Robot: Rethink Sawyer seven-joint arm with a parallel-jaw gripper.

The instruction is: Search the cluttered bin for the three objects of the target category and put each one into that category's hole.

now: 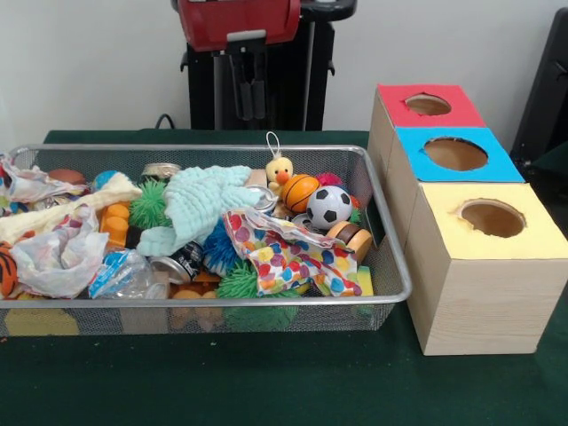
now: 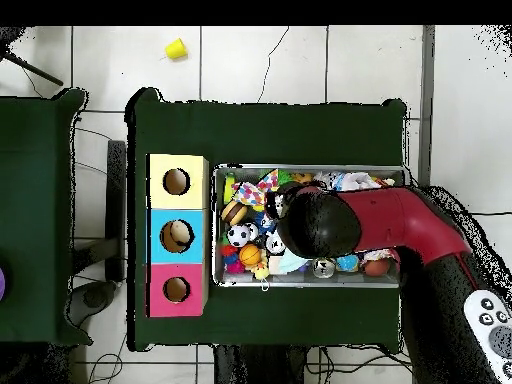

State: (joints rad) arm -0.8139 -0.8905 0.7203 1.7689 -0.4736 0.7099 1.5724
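A wire mesh bin (image 1: 390,232) holds mixed clutter. Near its right end lie a small basketball (image 1: 299,192), a soccer ball (image 1: 329,206) and a yellow duck (image 1: 280,170). Three boxes stand beside it, topped red (image 1: 395,111), blue (image 1: 417,158) and yellow (image 1: 444,226), each with a round hole. In the overhead view a tan object (image 2: 179,234) shows inside the blue box's hole. The gripper (image 1: 248,84) hangs high above the bin under the red arm, holding nothing that I can see. From overhead the arm's head (image 2: 315,222) covers the bin's middle and hides the gripper.
Also in the bin: a mint cloth (image 1: 200,206), a polka-dot cloth (image 1: 284,253), green spiky balls (image 1: 149,206), crumpled plastic bags (image 1: 58,257) and a can (image 1: 182,264). A yellow cup (image 2: 176,48) lies on the floor beyond the table.
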